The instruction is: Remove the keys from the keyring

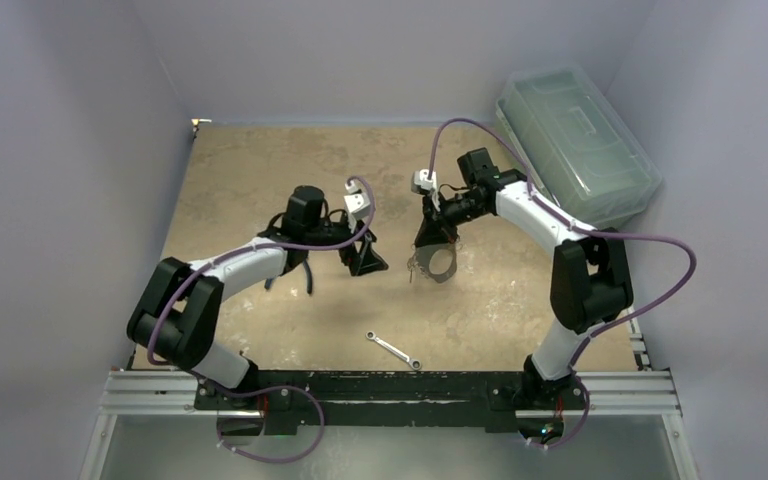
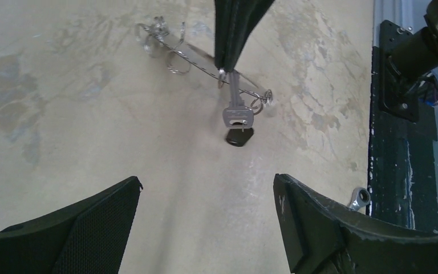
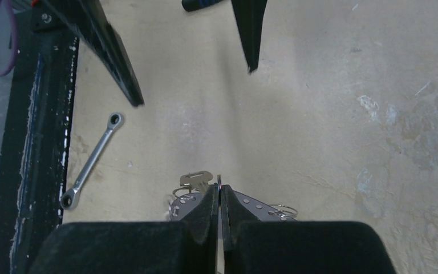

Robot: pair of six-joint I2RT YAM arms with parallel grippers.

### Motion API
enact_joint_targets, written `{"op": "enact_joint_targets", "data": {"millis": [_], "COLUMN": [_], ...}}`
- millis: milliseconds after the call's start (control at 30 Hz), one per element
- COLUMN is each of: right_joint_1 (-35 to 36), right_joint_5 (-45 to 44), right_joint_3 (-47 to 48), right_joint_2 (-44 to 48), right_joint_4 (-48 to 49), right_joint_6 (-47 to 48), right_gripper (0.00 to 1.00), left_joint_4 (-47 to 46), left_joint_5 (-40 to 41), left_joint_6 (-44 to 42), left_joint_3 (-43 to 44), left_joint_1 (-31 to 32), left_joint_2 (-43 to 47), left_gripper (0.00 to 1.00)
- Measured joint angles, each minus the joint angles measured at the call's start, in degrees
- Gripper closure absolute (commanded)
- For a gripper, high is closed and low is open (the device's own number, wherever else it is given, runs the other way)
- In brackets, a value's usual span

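The right hand point(image 3: 219, 193) is clamped shut on the keyring point(image 2: 194, 55), a little right of the middle of the table point(image 1: 260, 180). The left hand point(image 1: 364, 260) hangs just to the left of it, fingers spread wide with nothing between them.

From above, the keyring is an oval loop, grey at the rim and open inside. Its long axis runs roughly left to right, and it lies on the near side of the right fingertips. The left wrist view shows it almost edge-on. There it is a thin bright metal band and wire, with small wire rings bunched at both ends. Whether it touches the table I cannot tell.

Of the keys point(image 2: 238, 111), one shows clearly. It is small and silvery with a squarish slotted head. It hangs from a little ring right at the pinch, blade at the right fingertips, head pointing toward the left hand.

The table is tan and mottled, with pale scuffed patches, and a black rail point(image 1: 390, 385) runs along its near edge. Plain lilac walls point(image 1: 60, 200) close in the left, far and right sides. A clear lidded plastic box point(image 1: 575, 140) sits at the far right. A slim silver wrench point(image 1: 393, 350) lies near the rail between the arm bases, running from far left to near right.
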State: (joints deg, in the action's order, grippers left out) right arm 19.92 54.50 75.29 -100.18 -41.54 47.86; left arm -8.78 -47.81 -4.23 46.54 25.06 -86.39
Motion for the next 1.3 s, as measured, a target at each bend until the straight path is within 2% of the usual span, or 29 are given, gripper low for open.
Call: {"op": "enact_joint_targets", "data": {"millis": [200,267,433,633,700,967,1133,1167,1233,1267,1300], "right_joint_1": [0.00,0.00,0.00,0.00,0.00,-0.07,-0.04,-0.04,0.00,0.00,0.00], "right_joint_5": [2.12,2.32,3.56,5.33,5.73,7.26,7.96,8.04,8.09,8.09,8.07], "right_joint_3": [0.02,0.02,0.02,0.02,0.02,1.77,2.97,3.32,3.65,3.67,3.67], "right_joint_2": [2.21,2.21,2.21,2.21,2.21,2.21,2.12,1.97,1.86,1.86,1.86], "right_joint_4": [1.33,1.77,2.43,2.47,2.25,0.57,-1.07,-1.38,-1.29,-1.07,-0.57], "right_joint_6": [-4.11,-5.20,-6.95,-8.28,-8.28,-8.17,-8.04,-8.09,-8.44,-8.92,-9.53], "right_gripper": [1.00,1.00,1.00,1.00,1.00,1.00,0.99,0.97,0.84,0.73,0.58], "left_joint_4": [-10.47,-12.87,-17.09,-21.51,-23.58,-27.76,-27.76,-27.82,-28.04,-28.30,-28.44], "left_joint_5": [-0.44,-0.33,-0.02,0.07,0.07,-1.57,-3.58,-3.93,-4.55,-4.85,-5.25], "left_joint_6": [3.19,4.15,5.99,8.74,9.68,11.80,12.59,13.27,14.73,15.78,16.61], "left_joint_3": [-4.33,-4.59,-4.55,-4.57,-4.59,-4.85,-5.07,-5.18,-5.22,-5.22,-5.22], "left_joint_1": [5.75,7.45,9.03,9.09,9.09,9.09,9.03,8.98,8.63,8.39,8.22], "left_joint_2": [-3.08,-4.46,-6.62,-7.89,-7.89,-8.63,-8.33,-8.11,-7.61,-7.32,-7.13], "left_gripper": [0.12,0.18,0.39,0.43,0.51,1.00,1.00,1.00,1.00,1.00,1.00]}}
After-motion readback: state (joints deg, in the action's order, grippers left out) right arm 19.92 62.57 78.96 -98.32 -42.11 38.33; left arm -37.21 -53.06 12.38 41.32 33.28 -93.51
